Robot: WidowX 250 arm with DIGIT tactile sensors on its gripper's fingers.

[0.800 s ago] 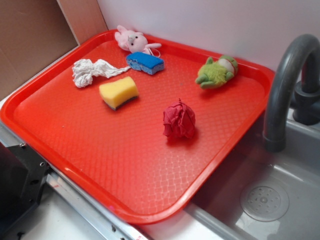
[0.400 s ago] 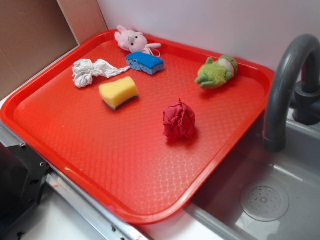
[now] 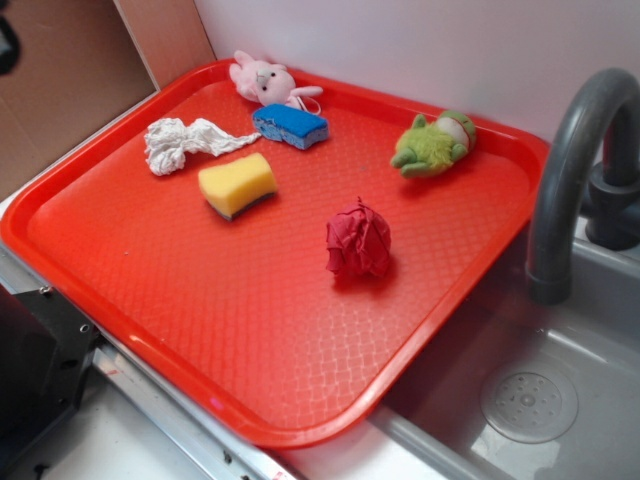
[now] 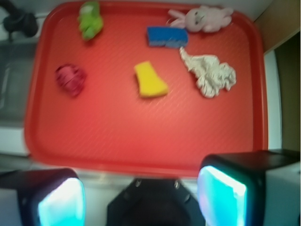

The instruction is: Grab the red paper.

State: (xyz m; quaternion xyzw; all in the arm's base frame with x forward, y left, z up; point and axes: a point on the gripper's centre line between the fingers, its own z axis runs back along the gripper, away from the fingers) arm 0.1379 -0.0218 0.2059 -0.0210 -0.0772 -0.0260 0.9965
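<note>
The arm barely shows in the exterior view; only a dark bit sits at the upper left corner of the frame. The wrist view looks down on the whole tray from above its near edge, so the gripper point(image 4: 141, 200) hangs high over that edge, well apart from everything on it.

A red tray point(image 3: 250, 330) lies on a pale counter, with a white wall behind and a brown board point(image 3: 60, 80) at upper left. To the right is a grey sink point(image 3: 540, 390) with a dark curved tap point(image 3: 570, 170). On the tray, a pink bunny point(image 3: 262, 80) sits at the top edge, a blue sponge point(image 3: 291, 126) just below it, and a white wad point(image 3: 180, 142) to the left. A yellow sponge point(image 3: 236, 184) lies near the middle, and a green toy point(image 3: 433, 144) at upper right.

The red paper point(image 3: 358, 240) sits right of centre in the exterior view, alone, well apart from the yellow sponge. In the wrist view, which is blurred, it lies at centre left point(image 4: 70, 80).

The fingers point(image 4: 221, 195) appear at the bottom corners of the wrist view, spread wide, with nothing between them and touching nothing.
</note>
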